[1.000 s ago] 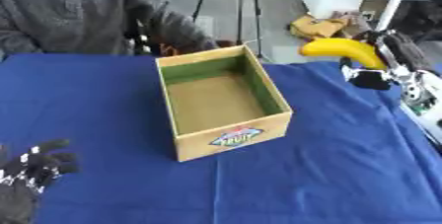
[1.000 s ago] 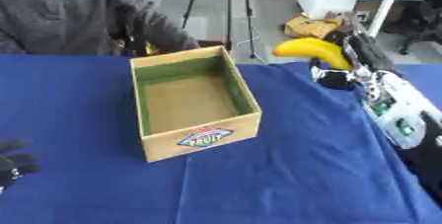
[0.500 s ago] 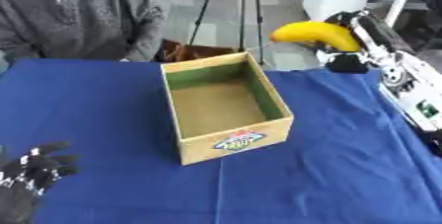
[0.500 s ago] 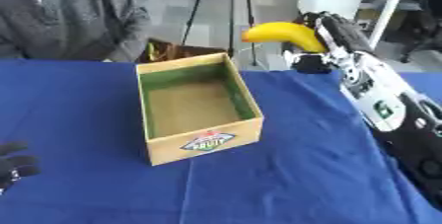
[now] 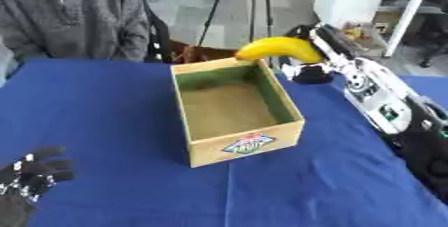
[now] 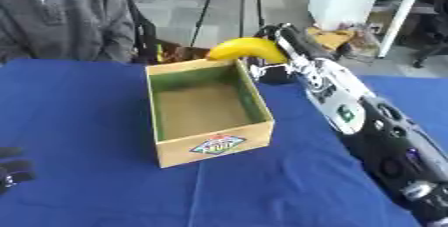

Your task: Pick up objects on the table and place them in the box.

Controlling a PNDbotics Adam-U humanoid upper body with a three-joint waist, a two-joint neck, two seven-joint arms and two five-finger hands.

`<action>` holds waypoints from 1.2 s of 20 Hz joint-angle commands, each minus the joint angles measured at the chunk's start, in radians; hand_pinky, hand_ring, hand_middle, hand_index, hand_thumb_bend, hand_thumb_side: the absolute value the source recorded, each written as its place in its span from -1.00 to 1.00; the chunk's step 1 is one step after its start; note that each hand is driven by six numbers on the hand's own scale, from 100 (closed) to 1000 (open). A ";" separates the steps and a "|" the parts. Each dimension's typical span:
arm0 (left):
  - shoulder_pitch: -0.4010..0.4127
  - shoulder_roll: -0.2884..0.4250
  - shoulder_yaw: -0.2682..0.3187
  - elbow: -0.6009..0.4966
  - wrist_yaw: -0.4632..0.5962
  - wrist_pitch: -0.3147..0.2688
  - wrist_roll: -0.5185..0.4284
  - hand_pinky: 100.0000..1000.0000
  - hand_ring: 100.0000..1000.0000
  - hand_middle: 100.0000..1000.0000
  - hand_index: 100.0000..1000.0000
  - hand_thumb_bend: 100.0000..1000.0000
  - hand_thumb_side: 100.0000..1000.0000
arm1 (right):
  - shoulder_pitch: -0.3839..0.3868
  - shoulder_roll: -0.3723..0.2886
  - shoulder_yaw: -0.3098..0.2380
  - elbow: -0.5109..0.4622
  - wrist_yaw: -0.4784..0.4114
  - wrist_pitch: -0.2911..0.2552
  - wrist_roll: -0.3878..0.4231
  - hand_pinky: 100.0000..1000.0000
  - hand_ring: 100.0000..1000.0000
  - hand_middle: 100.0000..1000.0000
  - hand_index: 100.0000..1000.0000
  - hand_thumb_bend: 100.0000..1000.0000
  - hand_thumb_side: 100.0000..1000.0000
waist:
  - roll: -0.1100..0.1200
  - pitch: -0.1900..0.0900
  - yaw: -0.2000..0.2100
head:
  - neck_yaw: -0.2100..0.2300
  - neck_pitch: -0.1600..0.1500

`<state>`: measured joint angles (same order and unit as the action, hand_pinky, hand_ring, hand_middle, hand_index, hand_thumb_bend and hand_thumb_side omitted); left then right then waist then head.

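On the blue table [image 5: 105, 121] the box [image 5: 236, 113] is empty. The right hand [image 5: 317, 46] holds a banana [image 5: 278, 49] above the box's far corner, not yet released; the left hand [image 5: 31, 178] rests open

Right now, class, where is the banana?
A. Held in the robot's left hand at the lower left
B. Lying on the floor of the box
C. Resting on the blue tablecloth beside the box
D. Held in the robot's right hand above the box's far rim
D: the right hand is curled round the banana just over the far rim of the box, whose inside shows bare.
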<state>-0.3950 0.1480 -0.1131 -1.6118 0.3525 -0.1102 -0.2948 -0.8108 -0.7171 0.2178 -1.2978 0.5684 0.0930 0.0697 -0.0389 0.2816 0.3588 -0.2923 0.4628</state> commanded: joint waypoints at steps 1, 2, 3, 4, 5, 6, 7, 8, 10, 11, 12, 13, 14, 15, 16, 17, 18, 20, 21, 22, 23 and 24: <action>-0.016 0.000 -0.003 -0.023 0.005 -0.001 -0.005 0.38 0.38 0.42 0.02 -0.52 0.90 | -0.026 -0.004 0.003 0.015 0.026 -0.014 0.014 -0.16 -0.19 -0.21 0.08 -1.00 -0.57 | 0.002 -0.014 0.004 | -0.006 -0.017; -0.017 0.000 -0.003 -0.024 0.006 -0.001 -0.006 0.38 0.38 0.42 0.02 -0.52 0.90 | -0.028 0.003 0.007 0.024 0.032 -0.019 0.018 -0.16 -0.18 -0.21 0.08 -1.00 -0.57 | 0.002 -0.013 0.006 | -0.007 -0.017; -0.017 -0.001 -0.004 -0.024 0.006 -0.001 -0.006 0.38 0.38 0.42 0.02 -0.52 0.90 | -0.029 0.008 0.011 0.031 0.038 -0.025 0.022 -0.14 -0.17 -0.20 0.09 -1.00 -0.57 | 0.003 -0.012 0.007 | -0.008 -0.017; -0.018 -0.001 -0.004 -0.024 0.006 -0.001 -0.007 0.38 0.38 0.42 0.02 -0.52 0.90 | -0.030 0.015 0.015 0.039 0.044 -0.031 0.026 -0.14 -0.16 -0.20 0.10 -1.00 -0.56 | 0.003 -0.011 0.007 | -0.008 -0.017; -0.018 -0.002 -0.004 -0.024 0.006 -0.001 -0.007 0.38 0.38 0.42 0.02 -0.52 0.90 | -0.032 0.021 0.019 0.046 0.051 -0.037 0.030 -0.12 -0.16 -0.19 0.11 -1.00 -0.55 | 0.003 -0.010 0.008 | -0.009 -0.018; -0.018 -0.002 -0.004 -0.024 0.006 -0.001 -0.007 0.38 0.38 0.42 0.02 -0.52 0.90 | -0.033 0.026 0.023 0.053 0.056 -0.044 0.035 -0.12 -0.15 -0.18 0.11 -1.00 -0.55 | 0.004 -0.009 0.008 | -0.009 -0.018; -0.018 -0.003 -0.004 -0.024 0.006 -0.001 -0.007 0.38 0.38 0.42 0.02 -0.52 0.90 | -0.034 0.030 0.025 0.058 0.060 -0.050 0.038 -0.12 -0.15 -0.18 0.11 -1.00 -0.55 | 0.004 -0.009 0.008 | -0.009 -0.018; -0.018 -0.003 -0.004 -0.024 0.006 -0.001 -0.007 0.38 0.38 0.42 0.02 -0.52 0.90 | -0.035 0.035 0.029 0.063 0.065 -0.056 0.043 -0.09 -0.13 -0.17 0.13 -1.00 -0.53 | 0.004 -0.009 0.008 | -0.010 -0.018; -0.018 -0.004 -0.005 -0.025 0.006 -0.001 -0.008 0.38 0.38 0.42 0.02 -0.52 0.90 | -0.036 0.046 0.038 0.074 0.074 -0.071 0.055 -0.06 -0.12 -0.15 0.15 -1.00 -0.50 | 0.006 -0.008 0.008 | -0.012 -0.019; -0.019 -0.005 -0.005 -0.025 0.006 -0.001 -0.008 0.38 0.38 0.42 0.02 -0.52 0.90 | -0.037 0.052 0.042 0.078 0.079 -0.079 0.062 -0.03 -0.10 -0.13 0.18 -0.87 -0.50 | 0.006 -0.008 0.008 | -0.012 -0.019; -0.019 -0.006 -0.005 -0.025 0.006 -0.001 -0.009 0.38 0.38 0.42 0.02 -0.52 0.90 | -0.037 0.057 0.046 0.082 0.083 -0.088 0.069 -0.02 -0.08 -0.12 0.19 -1.00 -0.45 | 0.007 -0.008 0.008 | -0.013 -0.019; -0.019 -0.006 -0.006 -0.025 0.006 -0.001 -0.009 0.38 0.38 0.42 0.02 -0.52 0.90 | -0.038 0.062 0.049 0.085 0.086 -0.096 0.075 0.01 -0.06 -0.09 0.22 -1.00 -0.40 | 0.007 -0.008 0.008 | -0.013 -0.019; -0.018 -0.006 -0.006 -0.024 0.006 -0.001 -0.009 0.38 0.38 0.42 0.02 -0.52 0.90 | -0.038 0.066 0.052 0.087 0.089 -0.105 0.080 0.03 -0.04 -0.08 0.24 -0.98 -0.38 | 0.007 -0.008 0.008 | -0.013 -0.019; -0.018 -0.007 -0.006 -0.024 0.005 -0.001 -0.009 0.38 0.38 0.42 0.02 -0.51 0.90 | -0.039 0.070 0.055 0.089 0.091 -0.114 0.086 0.04 -0.02 -0.06 0.25 -0.96 -0.37 | 0.008 -0.008 0.008 | -0.013 -0.019; -0.018 -0.007 -0.005 -0.024 0.005 -0.001 -0.009 0.38 0.38 0.42 0.02 -0.51 0.90 | -0.038 0.073 0.058 0.090 0.093 -0.121 0.092 0.06 -0.01 -0.04 0.27 -0.94 -0.35 | 0.008 -0.008 0.008 | -0.013 -0.019; -0.018 -0.008 -0.005 -0.024 0.005 -0.001 -0.009 0.38 0.38 0.42 0.02 -0.51 0.90 | -0.038 0.076 0.060 0.091 0.094 -0.128 0.097 0.08 0.02 -0.02 0.29 -0.92 -0.33 | 0.008 -0.008 0.007 | -0.013 -0.019; -0.018 -0.008 -0.005 -0.024 0.005 -0.001 -0.009 0.38 0.38 0.42 0.02 -0.51 0.90 | -0.038 0.080 0.062 0.093 0.095 -0.134 0.103 0.09 0.03 -0.01 0.30 -0.91 -0.32 | 0.008 -0.008 0.007 | -0.012 -0.019; -0.018 -0.008 -0.005 -0.024 0.005 -0.001 -0.009 0.38 0.38 0.42 0.02 -0.51 0.90 | -0.036 0.086 0.066 0.097 0.095 -0.144 0.116 0.11 0.06 0.01 0.32 -0.90 -0.29 | 0.008 -0.008 0.006 | -0.012 -0.019; -0.017 -0.009 -0.005 -0.024 0.005 -0.001 -0.009 0.38 0.38 0.42 0.02 -0.51 0.90 | -0.035 0.090 0.069 0.100 0.094 -0.150 0.124 0.11 0.06 0.01 0.33 -0.90 -0.28 | 0.009 -0.008 0.005 | -0.012 -0.019; -0.017 -0.009 -0.005 -0.024 0.004 -0.001 -0.008 0.38 0.38 0.42 0.02 -0.51 0.90 | -0.033 0.093 0.070 0.103 0.093 -0.155 0.131 0.16 0.13 0.07 0.38 -0.84 -0.22 | 0.009 -0.007 0.004 | -0.012 -0.019; -0.017 -0.009 -0.005 -0.024 0.004 -0.001 -0.008 0.38 0.38 0.42 0.02 -0.51 0.90 | -0.030 0.097 0.075 0.107 0.091 -0.163 0.146 0.19 0.17 0.12 0.42 -0.80 -0.19 | 0.009 -0.007 0.003 | -0.012 -0.018; -0.017 -0.010 -0.005 -0.024 0.004 -0.001 -0.008 0.38 0.38 0.42 0.02 -0.51 0.90 | -0.028 0.100 0.079 0.111 0.089 -0.171 0.163 0.22 0.21 0.15 0.44 -0.77 -0.16 | 0.010 -0.007 0.001 | -0.011 -0.018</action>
<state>-0.3970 0.1352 -0.1192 -1.6119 0.3547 -0.1102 -0.3019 -0.8257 -0.6044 0.2991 -1.1834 0.6561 -0.0686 0.2191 -0.0340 0.2908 0.3613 -0.3023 0.4549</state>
